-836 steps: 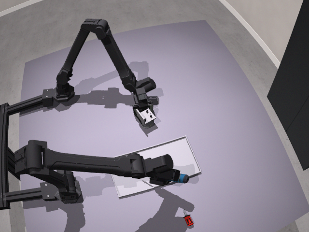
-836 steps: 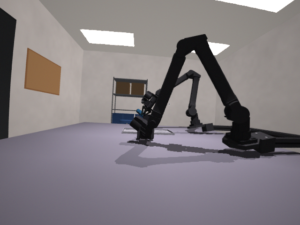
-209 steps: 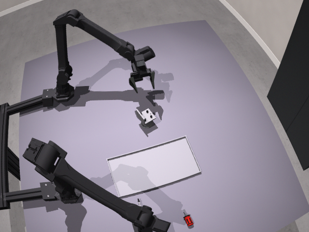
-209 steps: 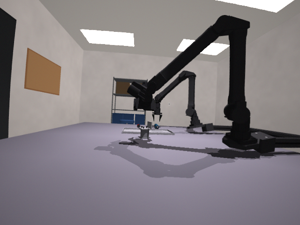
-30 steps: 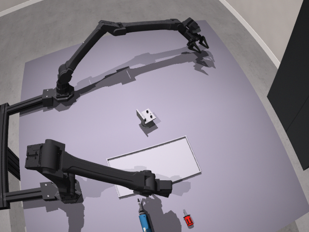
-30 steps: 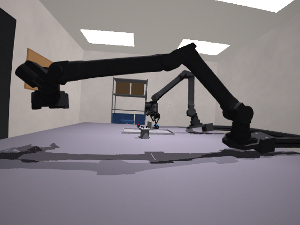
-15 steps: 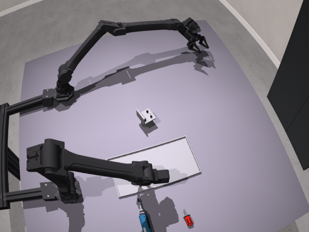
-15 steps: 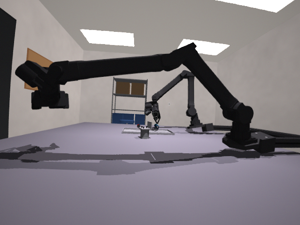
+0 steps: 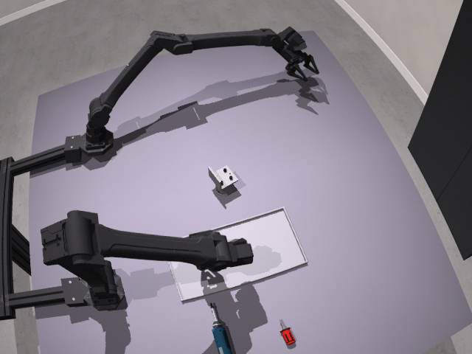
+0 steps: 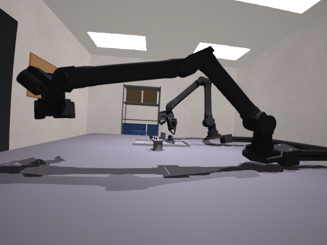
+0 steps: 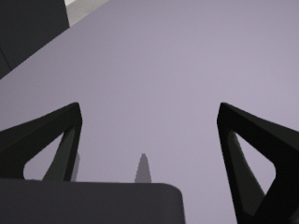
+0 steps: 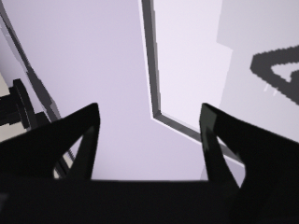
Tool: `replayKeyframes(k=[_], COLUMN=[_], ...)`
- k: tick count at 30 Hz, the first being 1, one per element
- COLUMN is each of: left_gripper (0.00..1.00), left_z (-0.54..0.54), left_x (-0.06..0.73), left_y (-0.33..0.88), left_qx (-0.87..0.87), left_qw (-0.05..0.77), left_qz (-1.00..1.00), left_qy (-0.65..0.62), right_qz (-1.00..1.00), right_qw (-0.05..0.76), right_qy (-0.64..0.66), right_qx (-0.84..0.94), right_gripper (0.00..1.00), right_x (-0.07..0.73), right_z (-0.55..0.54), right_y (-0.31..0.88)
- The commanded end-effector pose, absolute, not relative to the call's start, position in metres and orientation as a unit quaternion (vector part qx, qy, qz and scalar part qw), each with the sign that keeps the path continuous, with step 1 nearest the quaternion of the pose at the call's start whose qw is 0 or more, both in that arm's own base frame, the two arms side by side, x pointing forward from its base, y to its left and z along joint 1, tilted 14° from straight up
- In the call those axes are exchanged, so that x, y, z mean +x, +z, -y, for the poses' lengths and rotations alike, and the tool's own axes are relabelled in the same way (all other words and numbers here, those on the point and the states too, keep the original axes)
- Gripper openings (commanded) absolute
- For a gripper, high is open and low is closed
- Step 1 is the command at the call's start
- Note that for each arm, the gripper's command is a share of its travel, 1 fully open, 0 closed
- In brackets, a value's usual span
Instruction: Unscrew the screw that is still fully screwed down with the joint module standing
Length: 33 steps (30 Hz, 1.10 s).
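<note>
Left tool [image 9: 311, 76] [image 10: 54, 112] [image 11: 149, 105] is wide open, right tool [image 10: 173, 132] [image 12: 150, 105] less.

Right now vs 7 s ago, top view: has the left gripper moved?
Yes. The left gripper swung away from the joint module, toward the far table edge beside the dark cabinet.
</note>
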<state>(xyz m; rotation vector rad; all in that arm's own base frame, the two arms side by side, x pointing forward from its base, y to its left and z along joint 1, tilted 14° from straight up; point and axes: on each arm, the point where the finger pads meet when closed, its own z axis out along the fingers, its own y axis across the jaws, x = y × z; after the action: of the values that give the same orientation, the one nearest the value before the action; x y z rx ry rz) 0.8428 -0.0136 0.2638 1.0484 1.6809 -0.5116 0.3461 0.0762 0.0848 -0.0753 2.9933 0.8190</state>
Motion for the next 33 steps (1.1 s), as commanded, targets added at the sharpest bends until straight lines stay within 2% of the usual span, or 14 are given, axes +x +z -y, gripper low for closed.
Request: replayKeyframes(k=[1,7,19,24,33], left_gripper=[0.86,0.86,0.86,0.86,0.86], left_z=[0.015,0.015,0.015,0.015,0.015], left_x=[0.852,0.852,0.852,0.852,0.852], left_y=[0.275,0.275,0.275,0.275,0.275], left_qx=[0.445,0.445,0.445,0.445,0.445], left_qw=[0.529,0.529,0.529,0.529,0.529], left_qz=[-0.692,-0.692,-0.692,-0.692,-0.692], left_qy=[-0.206,-0.206,-0.206,-0.206,-0.206], right_qz=[-0.957,-0.956,-0.905,-0.907,-0.850], right_qw=[0.001,0.009,-0.005,0.003,-0.002], right_qy=[0.274,0.277,0.336,0.334,0.380], right_qx=[-0.091,-0.101,-0.260,-0.258,-0.365], right_gripper=[0.65,0.65,0.65,0.65,0.65], right_x=[0.334,0.340,0.299,0.307,0.271], right_z=[-0.097,-0.098,-0.161,-0.158,-0.199], right_y=[0.077,0.081,0.080,0.084,0.086])
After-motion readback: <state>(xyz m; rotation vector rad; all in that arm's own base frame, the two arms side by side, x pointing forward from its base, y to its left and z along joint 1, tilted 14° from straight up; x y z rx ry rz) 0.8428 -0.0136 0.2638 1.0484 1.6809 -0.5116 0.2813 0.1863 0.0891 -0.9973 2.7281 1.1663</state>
